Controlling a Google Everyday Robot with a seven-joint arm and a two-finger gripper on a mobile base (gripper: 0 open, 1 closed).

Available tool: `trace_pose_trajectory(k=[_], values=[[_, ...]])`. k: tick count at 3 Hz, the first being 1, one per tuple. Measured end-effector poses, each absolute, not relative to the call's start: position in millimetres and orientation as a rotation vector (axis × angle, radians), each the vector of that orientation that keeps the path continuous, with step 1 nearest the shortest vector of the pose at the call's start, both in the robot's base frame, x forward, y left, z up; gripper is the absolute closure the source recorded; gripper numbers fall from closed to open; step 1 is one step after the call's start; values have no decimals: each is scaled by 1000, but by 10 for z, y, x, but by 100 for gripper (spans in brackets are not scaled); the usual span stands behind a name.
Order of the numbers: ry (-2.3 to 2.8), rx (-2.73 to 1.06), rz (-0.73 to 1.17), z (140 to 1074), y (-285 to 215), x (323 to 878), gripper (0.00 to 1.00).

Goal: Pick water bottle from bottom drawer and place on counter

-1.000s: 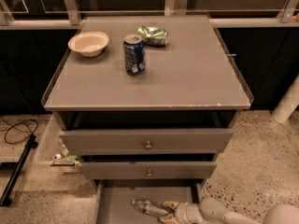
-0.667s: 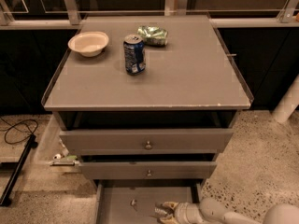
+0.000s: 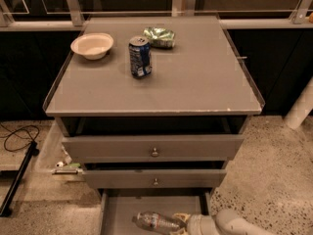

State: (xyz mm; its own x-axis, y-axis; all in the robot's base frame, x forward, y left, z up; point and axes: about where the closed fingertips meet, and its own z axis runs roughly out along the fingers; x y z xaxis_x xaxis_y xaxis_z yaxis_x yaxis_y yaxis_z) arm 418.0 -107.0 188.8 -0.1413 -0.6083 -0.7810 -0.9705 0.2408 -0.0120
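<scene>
Light is dim and warm throughout. The counter (image 3: 195, 82) is the brightest surface, lit from above, with a pale sheen toward 12 o'clock. The soda can (image 3: 140, 57) casts 1 short, soft shadow at its base. The gaps beneath the counter are nearly black. At 6 o'clock the gripper (image 3: 182, 223) and water bottle (image 3: 154, 223) lie in the shaded bottom drawer (image 3: 117, 214), and the bottle shows faint glints.

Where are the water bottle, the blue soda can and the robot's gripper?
water bottle (image 3: 154, 223): camera view, middle of its clear body.
blue soda can (image 3: 140, 57): camera view, middle of its side.
gripper (image 3: 180, 223): camera view, its tip, by the water bottle's end.
</scene>
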Motion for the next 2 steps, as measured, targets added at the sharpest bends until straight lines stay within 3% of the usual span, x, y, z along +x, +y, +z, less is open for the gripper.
trace_pose_trajectory(k=[2], values=[[1728,-1487,548,2844,-1322,3918,100]])
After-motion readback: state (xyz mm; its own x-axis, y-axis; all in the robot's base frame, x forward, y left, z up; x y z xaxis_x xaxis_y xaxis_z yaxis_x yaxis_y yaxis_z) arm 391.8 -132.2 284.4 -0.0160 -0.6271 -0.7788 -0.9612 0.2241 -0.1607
